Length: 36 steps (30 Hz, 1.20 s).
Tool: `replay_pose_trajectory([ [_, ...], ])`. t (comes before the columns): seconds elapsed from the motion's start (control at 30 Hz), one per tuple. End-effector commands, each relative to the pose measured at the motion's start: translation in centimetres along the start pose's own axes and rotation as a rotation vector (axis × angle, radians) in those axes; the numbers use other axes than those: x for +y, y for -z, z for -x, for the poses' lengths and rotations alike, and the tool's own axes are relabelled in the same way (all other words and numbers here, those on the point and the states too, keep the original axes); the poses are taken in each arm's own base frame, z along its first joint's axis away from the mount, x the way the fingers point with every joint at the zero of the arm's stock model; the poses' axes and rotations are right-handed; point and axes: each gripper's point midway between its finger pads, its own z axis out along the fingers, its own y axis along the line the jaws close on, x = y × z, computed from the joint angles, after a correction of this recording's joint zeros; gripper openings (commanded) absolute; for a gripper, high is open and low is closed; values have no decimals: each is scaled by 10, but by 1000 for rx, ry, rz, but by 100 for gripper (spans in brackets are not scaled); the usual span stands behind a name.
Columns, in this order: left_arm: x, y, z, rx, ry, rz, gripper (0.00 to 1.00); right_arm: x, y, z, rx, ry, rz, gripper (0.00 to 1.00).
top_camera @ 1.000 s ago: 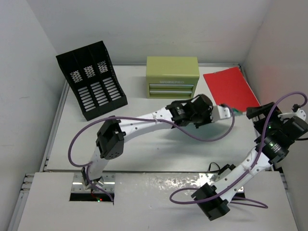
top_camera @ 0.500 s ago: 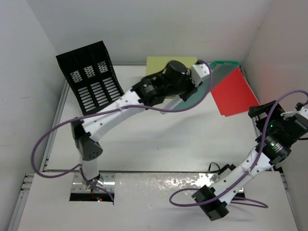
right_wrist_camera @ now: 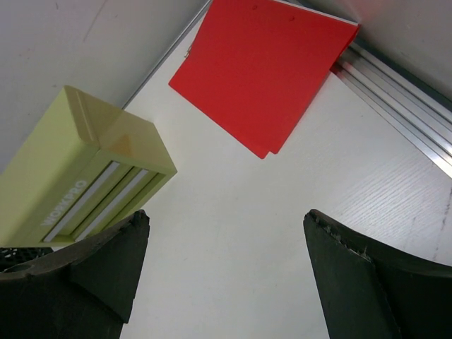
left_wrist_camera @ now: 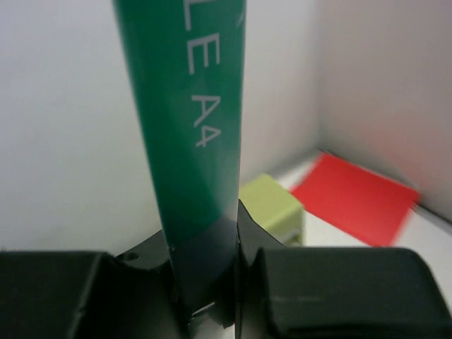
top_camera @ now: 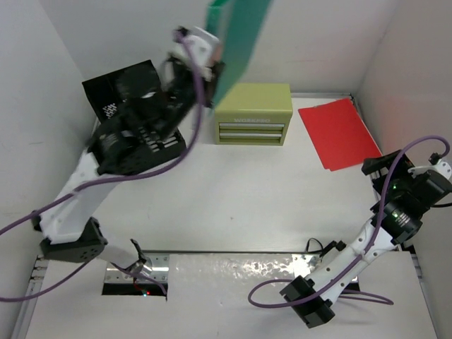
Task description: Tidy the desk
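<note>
Left gripper (left_wrist_camera: 205, 282) is swinging up and left from over the olive chest (top_camera: 253, 113) and is now high by the chest's back left corner, clamped tight on the lower edge of an upright green folder (left_wrist_camera: 191, 141). Right gripper (right_wrist_camera: 226, 215) is hovering with jaws wide apart and nothing between them, over the right side of the white bench (top_camera: 247, 205), which is lying under both arms inside white walls. Red folder (top_camera: 339, 133) is lying flat at the bench's far right corner, just beside the chest.
</note>
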Motion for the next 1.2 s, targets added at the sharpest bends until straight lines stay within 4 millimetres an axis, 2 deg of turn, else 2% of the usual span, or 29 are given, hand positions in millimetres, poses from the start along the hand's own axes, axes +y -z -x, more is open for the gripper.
replay_pose_trajectory([
  [0.0, 105, 79, 70, -183, 86, 395, 0, 3, -11, 6, -33, -13, 42, 88],
  [0.07, 124, 96, 66, -174, 81, 476, 0, 0, -12, 10, -75, -23, 32, 87],
  [0.1, 150, 117, 69, -192, 96, 571, 0, 1, -12, 13, -89, -24, 30, 87],
  [0.17, 175, 139, 62, -188, 93, 669, 0, 8, -10, 23, -128, -22, 55, 87],
  [0.2, 195, 153, 59, -190, 92, 772, 0, 11, -10, 23, -123, -23, 71, 87],
  [0.23, 202, 157, 48, -165, 72, 817, 0, 13, -13, 26, -113, -30, 84, 87],
  [0.3, 228, 189, 43, -165, 62, 959, 0, 20, -15, 26, -95, -22, 122, 87],
  [0.4, 246, 206, 20, -140, 90, 1050, 0, 27, -16, 30, -112, -1, 156, 87],
  [0.43, 251, 207, 13, -135, 97, 1061, 0, 32, -18, 28, -110, -18, 186, 87],
  [0.47, 252, 199, -3, -125, 127, 1046, 0, 41, -19, 35, -129, -4, 233, 88],
  [0.5, 266, 207, -14, -104, 118, 1113, 0, 50, -20, 31, -101, 2, 283, 88],
  [0.53, 270, 207, -23, -92, 120, 1128, 0, 55, -20, 33, -97, 14, 300, 88],
  [0.57, 273, 200, -43, -58, 128, 1124, 0, 57, -22, 35, -97, 32, 308, 88],
  [0.63, 275, 182, -59, -28, 114, 1055, 0, 55, -31, 32, -65, 65, 301, 88],
  [0.67, 275, 170, -66, -18, 125, 1022, 0, 56, -34, 29, -53, 71, 306, 88],
  [0.8, 286, 153, -77, 19, 78, 1006, 0, 63, -42, 14, -34, 52, 363, 88],
  [0.9, 292, 144, -93, 50, 54, 1017, 0, 65, -45, 12, -38, 55, 383, 89],
  [0.97, 294, 137, -109, 81, 60, 1016, 0, 64, -53, 2, -7, 32, 392, 89],
  [1.0, 294, 136, -112, 84, 61, 1020, 0, 61, -56, -3, 9, 33, 384, 88],
  [1.03, 298, 136, -126, 110, 46, 1048, 0, 54, -62, -13, 49, 46, 341, 88],
  [1.07, 300, 137, -123, 94, 46, 1062, 0, 54, -62, -13, 49, 46, 340, 88],
  [1.17, 303, 137, -130, 103, 25, 1080, 0, 56, -60, -11, 35, 73, 327, 88],
])
